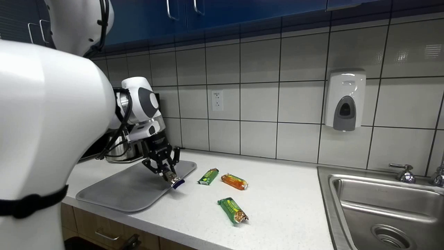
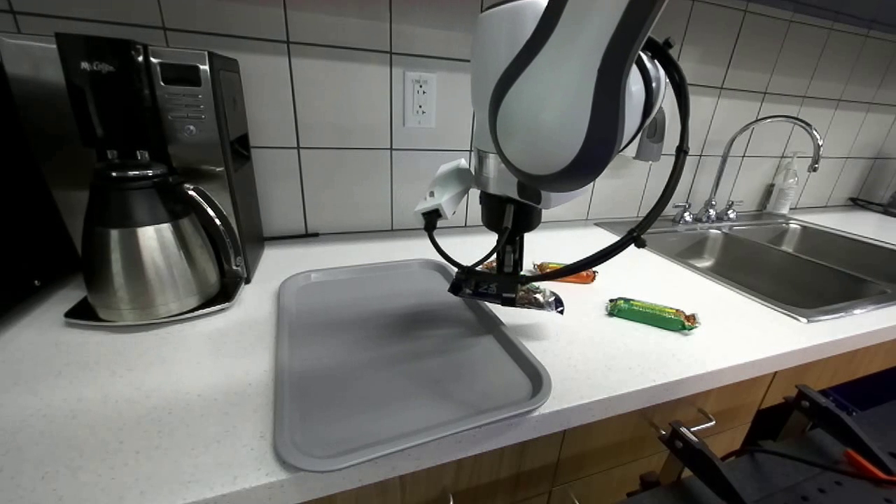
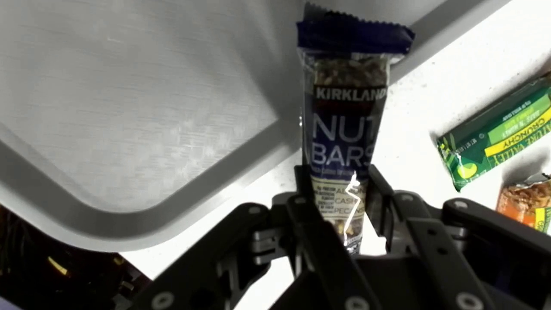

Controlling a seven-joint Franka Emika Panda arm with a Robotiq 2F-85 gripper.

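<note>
A slim blue-wrapped bar [image 3: 342, 133] is pinched by the black gripper [image 3: 339, 185] — best kept off the flat grey tray's right rim [image 2: 520, 351].

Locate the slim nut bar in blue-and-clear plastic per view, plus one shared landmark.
In an exterior view: nut bar, left of centre, below middle.
In an exterior view: nut bar, just right of centre, below middle.
Wrist view: nut bar, right of centre, roughly vertical.
Landmark in all three: grey rectangular plastic-looking tray.
</note>
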